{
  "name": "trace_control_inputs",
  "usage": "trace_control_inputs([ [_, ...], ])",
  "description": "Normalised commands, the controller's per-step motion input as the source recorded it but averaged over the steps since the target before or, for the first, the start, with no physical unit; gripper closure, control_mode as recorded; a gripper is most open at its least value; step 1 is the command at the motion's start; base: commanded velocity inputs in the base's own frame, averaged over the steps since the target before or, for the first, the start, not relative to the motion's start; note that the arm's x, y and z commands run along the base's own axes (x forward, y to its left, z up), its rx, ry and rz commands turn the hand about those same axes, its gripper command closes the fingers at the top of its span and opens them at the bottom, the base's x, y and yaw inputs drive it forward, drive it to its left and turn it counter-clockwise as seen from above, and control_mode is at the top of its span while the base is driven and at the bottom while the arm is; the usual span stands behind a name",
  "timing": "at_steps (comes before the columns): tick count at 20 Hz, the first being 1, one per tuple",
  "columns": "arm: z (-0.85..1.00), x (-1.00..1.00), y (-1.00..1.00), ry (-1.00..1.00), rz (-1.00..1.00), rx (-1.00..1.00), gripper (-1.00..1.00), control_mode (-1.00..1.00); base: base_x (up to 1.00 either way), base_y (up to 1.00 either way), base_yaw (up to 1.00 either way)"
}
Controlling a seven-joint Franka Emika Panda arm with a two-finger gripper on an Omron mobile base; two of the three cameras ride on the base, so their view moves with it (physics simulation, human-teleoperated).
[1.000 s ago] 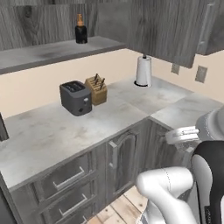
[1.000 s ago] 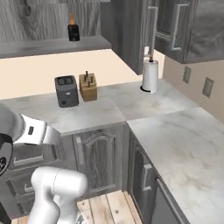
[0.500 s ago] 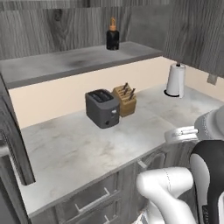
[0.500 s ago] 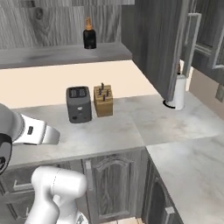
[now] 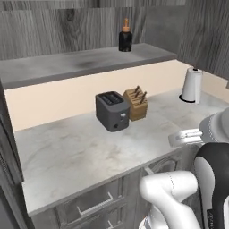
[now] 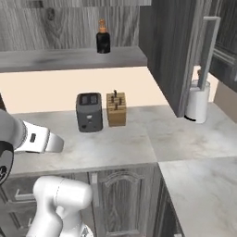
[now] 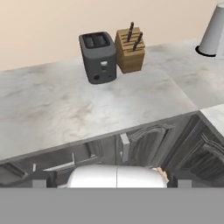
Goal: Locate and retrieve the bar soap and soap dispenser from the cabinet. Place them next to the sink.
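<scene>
The soap dispenser (image 5: pixel 125 38) stands upright on the grey shelf (image 5: pixel 67 67) of the open cabinet (image 6: pixel 169 51), above the toaster (image 5: pixel 112 111) on the tabletop (image 5: pixel 85 152); whether the fingers are open, I cannot tell.

I was looking at a marbled grey countertop (image 5: pixel 80 147) against a plain beige wall (image 5: pixel 58 98), with dark grey wood-grain drawers (image 5: pixel 94 203) and arched-panel doors (image 6: pixel 122 201) below. A dark toaster (image 5: pixel 112 111) sat just beside a wooden knife block (image 5: pixel 136 103), and a white paper-towel roll (image 5: pixel 192 85) stood further along.
</scene>
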Motion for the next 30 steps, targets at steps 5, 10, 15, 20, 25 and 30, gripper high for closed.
trace_control_inputs([
  [5,0.00,0.00,0.00,0.00,0.00,0.00,-1.00,1.00,0.55,-0.19,0.20],
  [10,0.00,0.00,0.00,0.00,0.00,0.00,-1.00,1.00,0.33,-0.42,0.08],
  [15,0.00,0.00,0.00,0.00,0.00,0.00,-1.00,1.00,0.23,-0.59,0.00],
  [20,0.00,0.00,0.00,0.00,0.00,0.00,-1.00,1.00,0.37,0.33,0.00],
  [25,0.00,0.00,0.00,0.00,0.00,0.00,-1.00,1.00,0.36,0.61,0.00],
  [30,0.00,0.00,0.00,0.00,0.00,0.00,-1.00,1.00,0.60,0.02,0.08],
])
